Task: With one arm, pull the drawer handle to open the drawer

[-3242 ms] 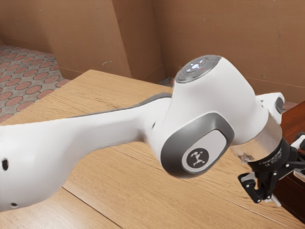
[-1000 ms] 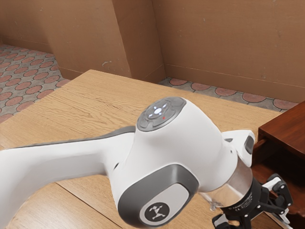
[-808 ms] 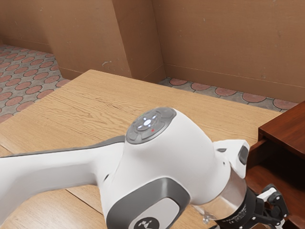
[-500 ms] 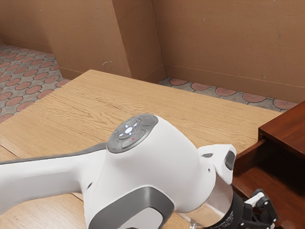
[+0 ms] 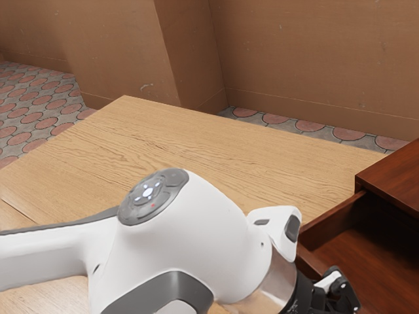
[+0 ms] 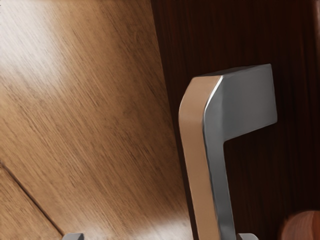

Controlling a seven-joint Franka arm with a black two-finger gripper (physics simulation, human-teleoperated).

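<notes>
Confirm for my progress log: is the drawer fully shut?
No, the drawer stands pulled out from the cabinet, its dark wooden inside open to the exterior view.

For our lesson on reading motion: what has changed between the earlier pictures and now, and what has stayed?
The arm drew back toward the exterior view's lower left, and the drawer slid out with it, baring its inside. The table and cabinet top stayed put.

Our white arm [image 5: 163, 255] comes in low from the exterior view's left, and our black gripper [image 5: 335, 296] sits at the lower edge, by the front end of the dark wooden drawer [image 5: 366, 254]. The drawer stands pulled out from under the cabinet top [image 5: 393, 176] — its bare inside shows. The cabinet rests on the light wooden table [image 5: 196, 144].
</notes>
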